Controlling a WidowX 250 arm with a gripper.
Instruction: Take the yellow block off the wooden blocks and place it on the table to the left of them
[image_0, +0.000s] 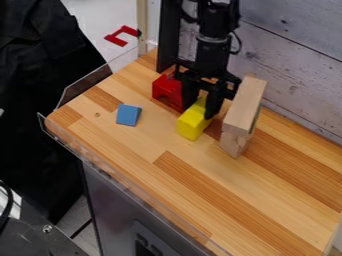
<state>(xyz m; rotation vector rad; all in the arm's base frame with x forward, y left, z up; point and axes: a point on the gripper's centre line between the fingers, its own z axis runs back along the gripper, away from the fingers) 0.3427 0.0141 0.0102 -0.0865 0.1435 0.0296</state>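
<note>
A black robot gripper (202, 111), hanging from the top edge of the frame over the far part of a striped wooden tabletop (127, 150), is clamped on a yellow block (192, 125) just above the frame's center, a finger on either side of the block's far end while its near end juts out toward the camera. Just beside the gripper, on its left in the frame, sits a red block (162, 88) with a notch in its lower side, partly hidden behind a finger. Close by on the right, a long pale wooden block (245, 106) rests atop a shorter wooden block (233, 144), the pair standing near the yellow block. A blue block (128, 115) lies well apart to the left, on the left half of the tabletop. At the upper left of the frame, beyond the tabletop, is a red bracket-shaped piece (119, 36). A weathered plank wall (294, 65) rises at the upper right, a black upright (168, 37) stands at top center, and a clear rail (113, 172) edges the tabletop's near side.
</note>
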